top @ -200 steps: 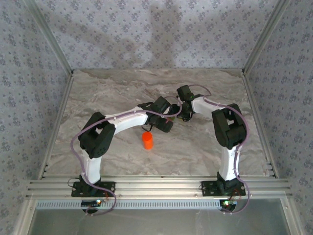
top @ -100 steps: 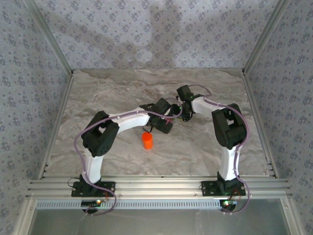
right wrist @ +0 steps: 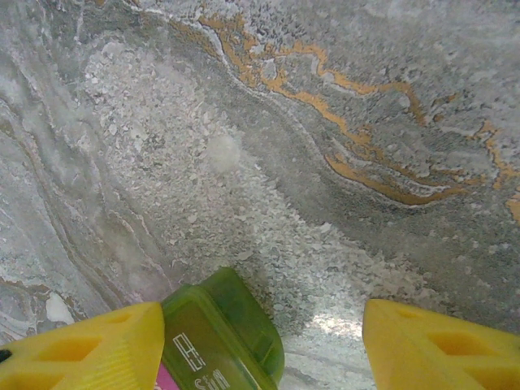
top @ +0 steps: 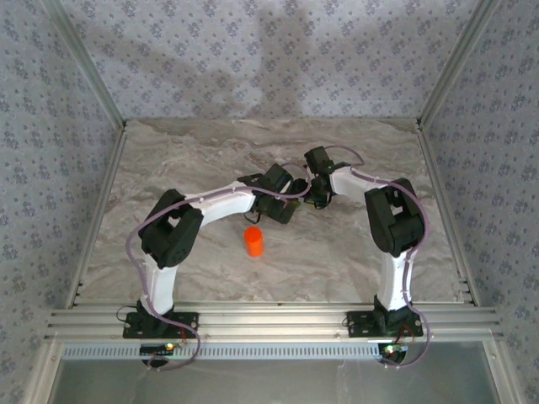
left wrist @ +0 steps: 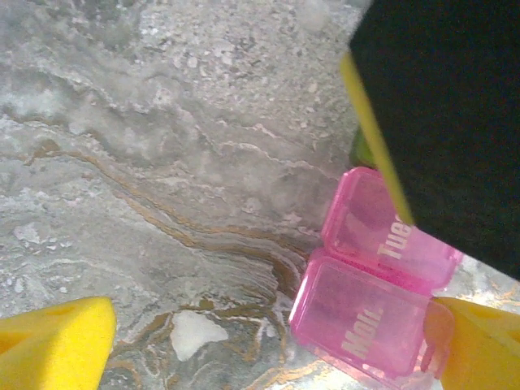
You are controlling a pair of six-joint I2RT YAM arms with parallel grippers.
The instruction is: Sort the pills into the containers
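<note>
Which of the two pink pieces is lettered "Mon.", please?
The lower pink piece in the left wrist view, beside the yellow finger; the upper pink piece reads "Tue" instead.

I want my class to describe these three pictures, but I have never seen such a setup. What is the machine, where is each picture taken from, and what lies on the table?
The machine is two white robot arms bolted at the near edge of a marble-patterned table. The overhead picture looks down from above and behind them; an orange bottle stands near the left arm. The other two pictures come from cameras on the wrists, so the yellow wedges are each arm's own fingers. The left gripper is open, one finger beside a pink pill box printed Mon and Tue. The right gripper is open too, with a green compartment next to one finger. Neither holds anything.
</note>
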